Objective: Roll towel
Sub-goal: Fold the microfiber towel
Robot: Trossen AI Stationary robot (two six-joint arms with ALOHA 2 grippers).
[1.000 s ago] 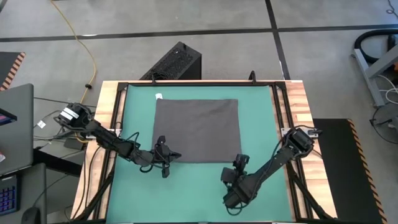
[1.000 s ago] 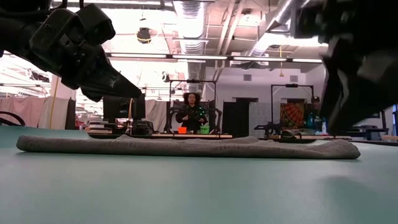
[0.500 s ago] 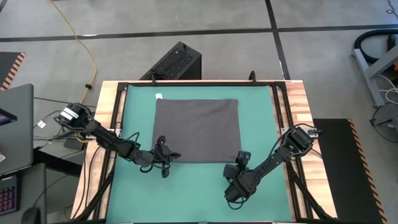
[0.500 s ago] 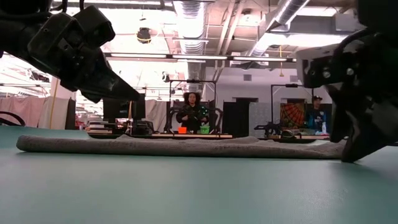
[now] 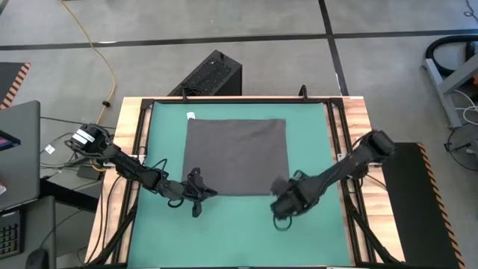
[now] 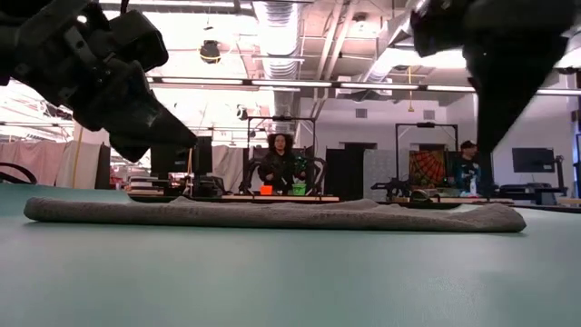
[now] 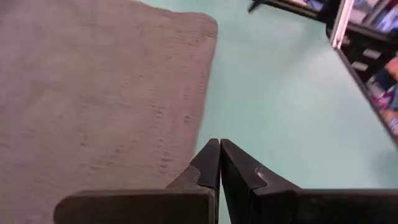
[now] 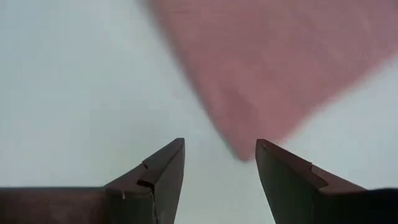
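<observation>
The dark grey towel (image 5: 236, 157) lies spread flat on the green mat (image 5: 157, 224), its small white tag (image 5: 190, 116) at the far left corner. In the low view the towel (image 6: 272, 214) shows as a low flat strip. My left gripper (image 5: 196, 190) is shut and hovers just over the towel's near left corner (image 7: 186, 124); its tips (image 7: 219, 143) show closed. My right gripper (image 5: 280, 202) is open above the towel's near right corner (image 8: 239, 149), which lies ahead between the two fingers. In the low view both grippers, left (image 6: 186, 141) and right (image 6: 483, 145), are clear of the towel.
Wooden rails and a black frame (image 5: 340, 127) edge the mat. A black box (image 5: 213, 75) stands beyond the far edge and a laptop (image 5: 15, 149) to the left. A person (image 6: 279, 163) sits far behind the table. Bare mat lies along the near edge.
My right arm has swung round. Its gripper dipped to the mat beside the towel's near right corner, then rose and turned, and now points toward the table's left. The towel has stayed flat.
</observation>
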